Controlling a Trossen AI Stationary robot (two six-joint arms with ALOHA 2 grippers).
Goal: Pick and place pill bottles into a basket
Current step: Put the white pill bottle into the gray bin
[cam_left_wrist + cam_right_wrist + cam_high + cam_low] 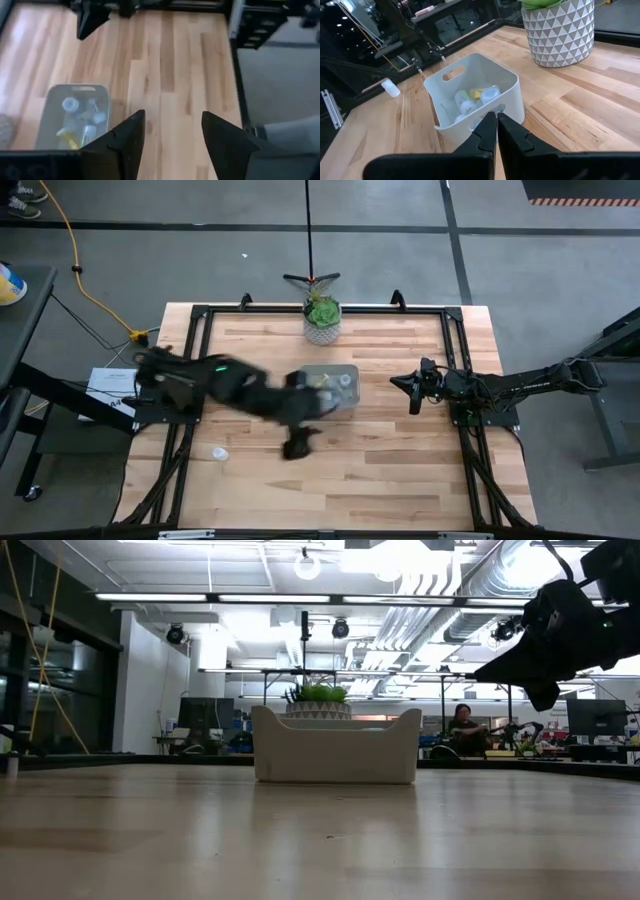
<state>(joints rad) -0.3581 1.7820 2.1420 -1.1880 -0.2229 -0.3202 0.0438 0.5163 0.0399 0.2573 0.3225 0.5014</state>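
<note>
The light-grey basket stands at the table's middle, below the potted plant. Several pill bottles lie inside it, one yellowish; they also show in the left wrist view. One more pill bottle lies on the table near the left edge, and shows in the right wrist view. My left gripper is open and empty, above the table just near of the basket. My right gripper is shut and empty, right of the basket, raised off the table.
A white patterned pot with a green plant stands at the table's far edge behind the basket. Black frame rails run along the table's sides. Bare wood lies near and right of the basket. A person sits in the room beyond.
</note>
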